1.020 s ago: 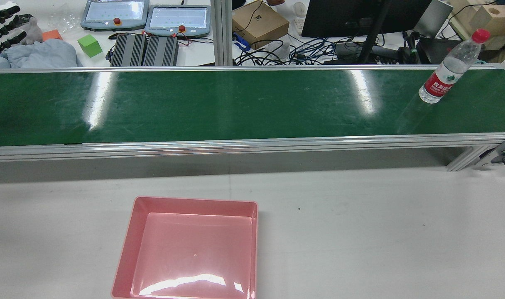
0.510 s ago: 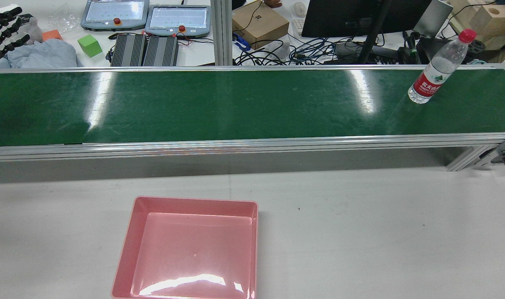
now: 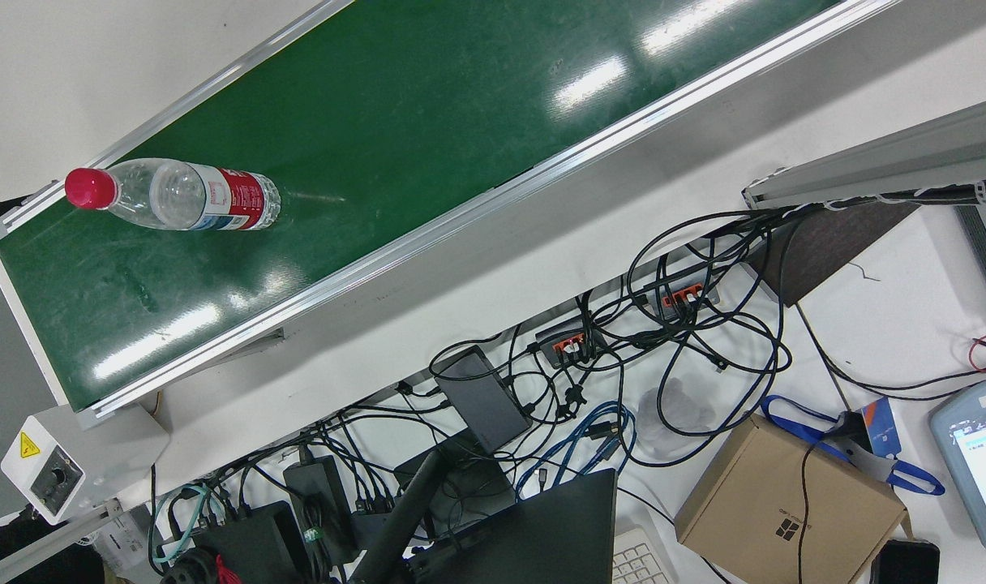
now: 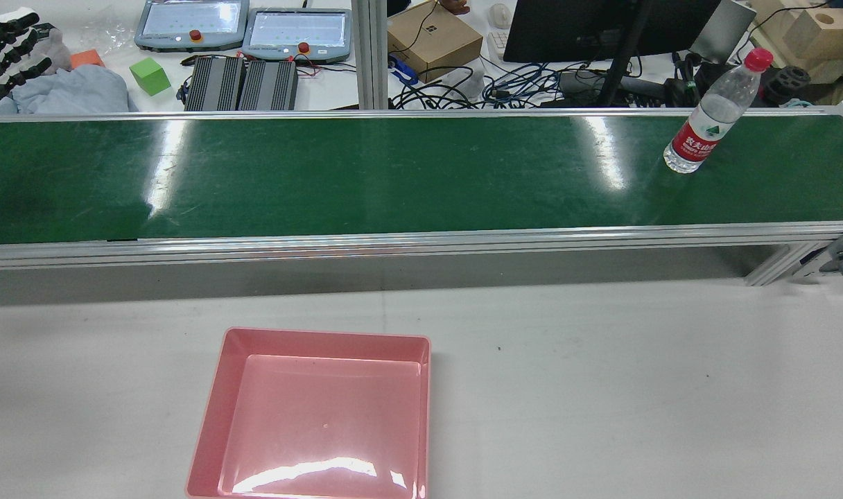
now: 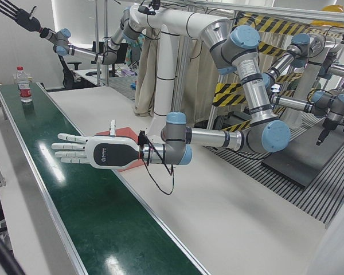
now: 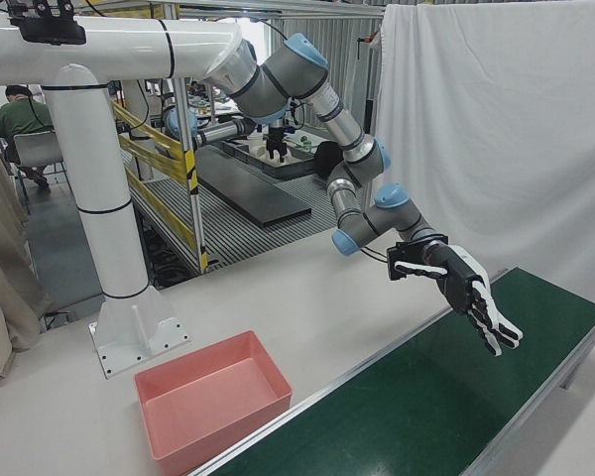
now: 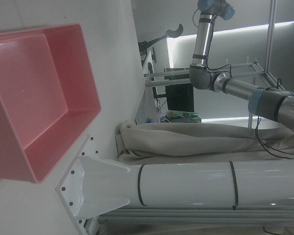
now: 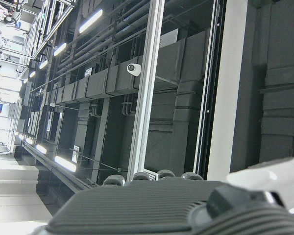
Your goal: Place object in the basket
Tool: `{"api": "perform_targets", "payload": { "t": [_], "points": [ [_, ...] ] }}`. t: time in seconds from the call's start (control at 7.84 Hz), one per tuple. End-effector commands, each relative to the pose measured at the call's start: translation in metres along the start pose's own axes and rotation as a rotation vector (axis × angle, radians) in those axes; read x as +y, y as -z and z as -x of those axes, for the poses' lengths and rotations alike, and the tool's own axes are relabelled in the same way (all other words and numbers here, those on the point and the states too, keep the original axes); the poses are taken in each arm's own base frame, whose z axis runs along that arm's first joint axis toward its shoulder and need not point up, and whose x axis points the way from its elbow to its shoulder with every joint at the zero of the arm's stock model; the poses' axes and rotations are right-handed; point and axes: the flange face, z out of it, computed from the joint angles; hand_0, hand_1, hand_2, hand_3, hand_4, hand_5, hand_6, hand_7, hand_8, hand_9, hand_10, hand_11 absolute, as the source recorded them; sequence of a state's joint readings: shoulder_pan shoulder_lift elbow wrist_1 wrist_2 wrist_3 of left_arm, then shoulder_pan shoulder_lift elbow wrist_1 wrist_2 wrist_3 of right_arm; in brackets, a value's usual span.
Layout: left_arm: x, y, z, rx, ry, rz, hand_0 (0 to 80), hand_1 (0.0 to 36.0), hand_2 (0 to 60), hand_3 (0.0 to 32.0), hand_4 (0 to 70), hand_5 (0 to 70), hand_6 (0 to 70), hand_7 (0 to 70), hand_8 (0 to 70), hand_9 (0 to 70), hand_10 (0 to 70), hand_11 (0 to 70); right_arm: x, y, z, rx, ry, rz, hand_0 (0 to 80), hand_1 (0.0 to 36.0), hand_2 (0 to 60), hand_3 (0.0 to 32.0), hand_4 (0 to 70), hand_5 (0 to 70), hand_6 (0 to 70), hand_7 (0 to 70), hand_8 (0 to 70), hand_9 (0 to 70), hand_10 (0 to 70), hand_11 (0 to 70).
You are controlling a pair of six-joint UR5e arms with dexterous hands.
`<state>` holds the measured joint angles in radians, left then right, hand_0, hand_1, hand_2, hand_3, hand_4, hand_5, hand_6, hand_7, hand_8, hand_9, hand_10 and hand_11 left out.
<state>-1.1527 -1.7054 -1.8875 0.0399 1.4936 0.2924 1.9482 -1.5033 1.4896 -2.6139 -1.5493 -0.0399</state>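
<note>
Standing on the belt: water bottle [image 4: 706, 125], clear with a red cap and a red label, upright on the green conveyor belt [image 4: 394, 173] near its right end in the rear view; nothing touches it.
Bottle from other angles: in the front view the water bottle [image 3: 177, 195] sits close to the belt's end and nearer its far rail; in the left-front view it [image 5: 24, 86] is small at the far end of the belt.
Basket: pink basket [image 4: 324, 335], shallow and rectangular, lies on the white bench [image 4: 602, 381] on the robot's side of the belt, left of centre in the rear view and well apart from the bottle.
Left hand: left hand [image 5: 97, 152] hovers flat over the belt just beside the basket, fingers spread and straight, grasping nothing; the right-front view shows it [image 6: 466, 288] level above the belt, and its dark fingertips edge into the rear view's top left corner.
Right hand: right hand [image 5: 17, 14] is held high above the bottle's end of the belt, fingers fanned out and released, well clear of the bottle.
Beyond the belt: two teach pendants [image 4: 245, 31], a green cube [image 4: 149, 75], a cardboard box [image 4: 432, 38], a dark monitor [image 4: 602, 28] and tangled cables [image 3: 623, 365].
</note>
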Motion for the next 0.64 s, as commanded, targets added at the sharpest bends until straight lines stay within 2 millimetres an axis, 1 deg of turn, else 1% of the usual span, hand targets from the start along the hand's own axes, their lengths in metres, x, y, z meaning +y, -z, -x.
{"api": "perform_targets", "payload": {
  "t": [0.0,0.38,0.51],
  "points": [
    [0.0020,-0.0021,0.0016,-0.001,0.001,0.005,48.0,5.2,0.0,0.8,9.9,12.3,0.6,0.0,1.1,0.0,4.3,7.1,0.0006,-0.0004,0.0000,0.000,0.000,0.001,0.0,0.0,0.0,0.0,0.0,0.0,0.0,0.0,0.0,0.0,0.0,0.0],
    [0.0020,-0.0021,0.0016,-0.001,0.001,0.005,48.5,5.9,0.0,0.0,11.5,13.1,1.7,0.0,2.3,0.6,5.2,8.4,-0.0001,-0.0001,-0.0009,0.001,-0.001,0.000,0.0,0.0,0.0,0.0,0.0,0.0,0.0,0.0,0.0,0.0,0.0,0.0],
    [0.0015,-0.0021,0.0026,-0.003,0.002,0.004,48.6,5.9,0.0,0.2,11.2,12.8,1.5,0.0,2.2,0.4,5.1,8.3,-0.0001,-0.0001,-0.0009,0.001,-0.001,0.000,0.0,0.0,0.0,0.0,0.0,0.0,0.0,0.0,0.0,0.0,0.0,0.0]
  ]
}}
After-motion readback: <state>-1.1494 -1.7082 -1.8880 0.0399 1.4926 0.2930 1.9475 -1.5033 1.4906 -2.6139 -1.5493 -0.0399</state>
